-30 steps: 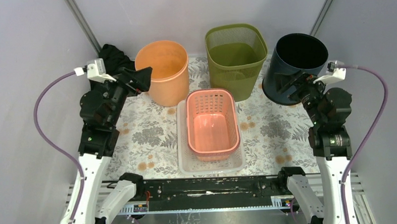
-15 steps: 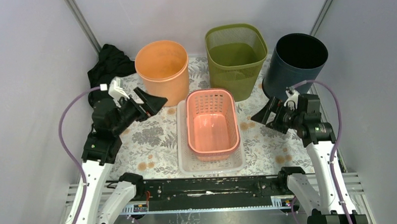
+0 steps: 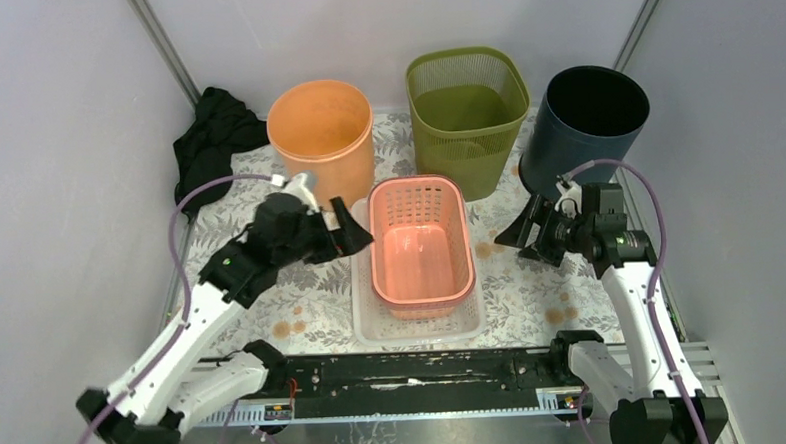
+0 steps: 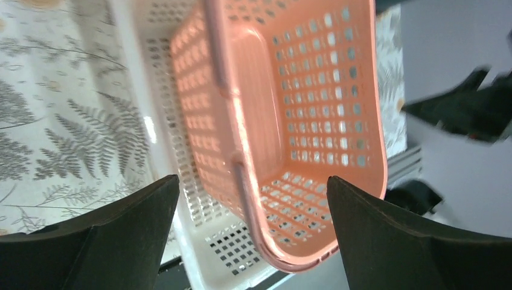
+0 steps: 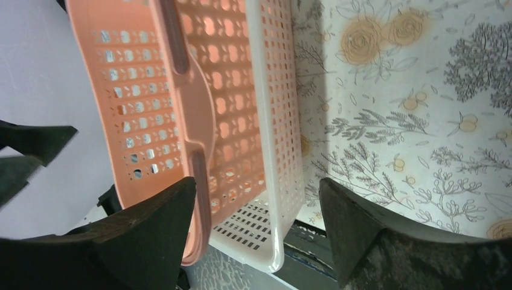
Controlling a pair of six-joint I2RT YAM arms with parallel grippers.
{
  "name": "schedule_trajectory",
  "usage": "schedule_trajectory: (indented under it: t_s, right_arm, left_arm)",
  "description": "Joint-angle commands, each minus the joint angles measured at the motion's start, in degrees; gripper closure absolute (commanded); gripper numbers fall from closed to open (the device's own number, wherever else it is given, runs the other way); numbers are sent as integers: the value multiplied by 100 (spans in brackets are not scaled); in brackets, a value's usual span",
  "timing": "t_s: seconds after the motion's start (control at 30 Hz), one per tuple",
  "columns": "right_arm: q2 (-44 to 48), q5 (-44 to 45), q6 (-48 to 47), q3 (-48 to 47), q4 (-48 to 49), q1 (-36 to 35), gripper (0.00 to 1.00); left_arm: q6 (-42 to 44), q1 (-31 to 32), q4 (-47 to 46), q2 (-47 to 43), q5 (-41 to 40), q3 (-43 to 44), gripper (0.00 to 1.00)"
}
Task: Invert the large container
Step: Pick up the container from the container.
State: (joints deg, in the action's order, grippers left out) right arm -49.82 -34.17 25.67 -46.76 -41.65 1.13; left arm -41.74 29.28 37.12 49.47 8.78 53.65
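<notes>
**Both claws spread, nothing gripped, baskets upright**

- Your left claw is spread wide and holds nothing. It sits just beside the far-left corner of the pink basket, fingers aimed at the rim. You can't tell from these views whether it touches.
- Your right claw is also spread wide and empty. It hangs over the table, right of the baskets and clearly apart from them, pointing toward them.
- The pink basket is nested inside the white basket, a perforated tray with the wider footprint. Both sit upright, openings up, at the centre of the table near the arm bases.
- Left wrist view: the pink rim and its inner wall show between the two fingers, with the white rim below.
- Right wrist view: both baskets' right walls show between the fingers.
- Back row, all upright: orange bin, green mesh bin, dark blue bin.
- A black cloth lies at the far left.
</notes>
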Motion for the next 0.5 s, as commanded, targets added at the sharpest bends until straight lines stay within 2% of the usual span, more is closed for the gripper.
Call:
schedule_trajectory:
  t_s: [0.0,0.07,0.2,0.47]
  right_arm:
    - [-238,-137,-229,-753,-102,-33,19]
    - [-325,-10,-324,-1011,-270,-42,20]
    - [-424,191,-394,-1431,-608,-42,23]
    - [-394,99,-311,-1522,-701,-51,40]
  left_arm:
    - [-81,1436,540,684,-1866,601,0]
    - [-237,1969,620,1069,-2336,737,0]
    - [-478,2442,636,1796,-2628,892,0]
    - [-649,2636,938,2362,-3155,984,0]
